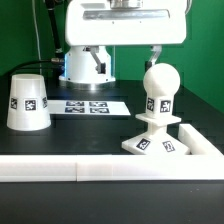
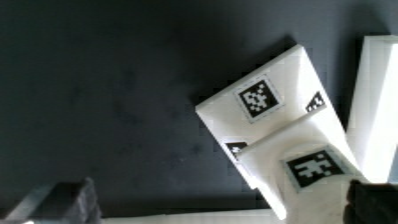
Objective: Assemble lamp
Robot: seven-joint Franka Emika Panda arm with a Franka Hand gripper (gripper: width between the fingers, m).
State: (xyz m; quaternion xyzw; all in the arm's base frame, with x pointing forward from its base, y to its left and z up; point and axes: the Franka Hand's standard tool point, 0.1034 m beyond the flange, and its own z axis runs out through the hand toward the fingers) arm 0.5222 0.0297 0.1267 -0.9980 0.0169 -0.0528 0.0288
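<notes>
The round white bulb (image 1: 160, 85) stands upright on the flat square base (image 1: 172, 145) at the exterior view's right, with tags on both. The tapered shade (image 1: 28, 102) stands apart at the exterior view's left, wide end down. My gripper (image 1: 127, 58) hangs high behind them, above the table, open and empty. In the wrist view its two dark fingers sit far apart around the gripper's middle (image 2: 217, 200), and the tagged base (image 2: 267, 105) lies ahead of them, not between them. The shade is out of the wrist view.
The marker board (image 1: 88, 105) lies flat at the middle back. A long white border bar (image 1: 90, 170) runs along the front and also shows in the wrist view (image 2: 377, 90). The robot's base (image 1: 85, 65) stands behind.
</notes>
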